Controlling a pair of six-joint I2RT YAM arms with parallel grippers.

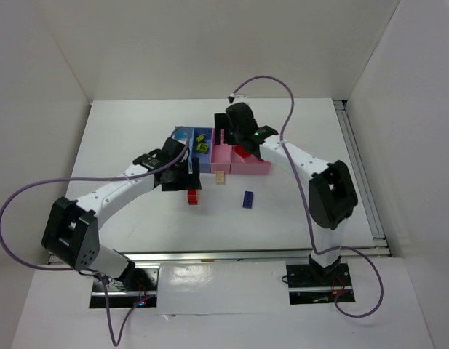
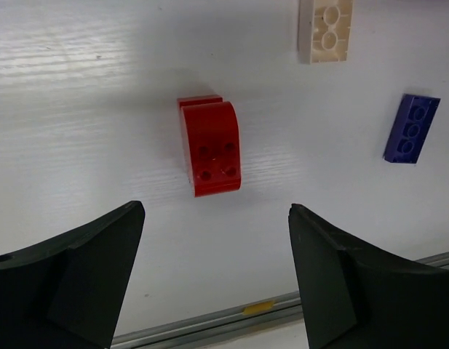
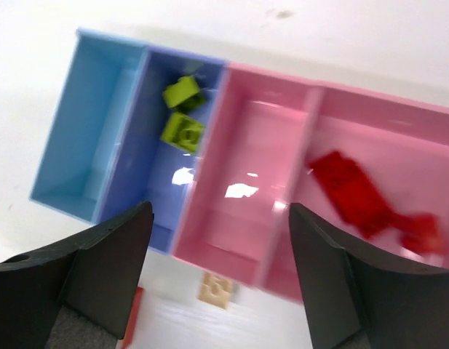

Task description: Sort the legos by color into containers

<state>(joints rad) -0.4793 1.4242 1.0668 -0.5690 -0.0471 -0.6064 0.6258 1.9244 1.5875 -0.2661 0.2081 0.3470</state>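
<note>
On white table (image 1: 122, 138), joined blue/pink plastic bins (image 3: 249, 138) are set far-centre. Held apart: left gripper (image 2: 215, 218) above red curved plastic brick (image 2: 212, 149) near of bins, right gripper (image 3: 220, 214) over bins. Flat red bricks (image 3: 351, 193) are seen in rightmost pink bin.

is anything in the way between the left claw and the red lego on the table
Nothing visible: the red lego lies on bare table just ahead of the open left claw; the tan lego and purple lego sit aside.
</note>
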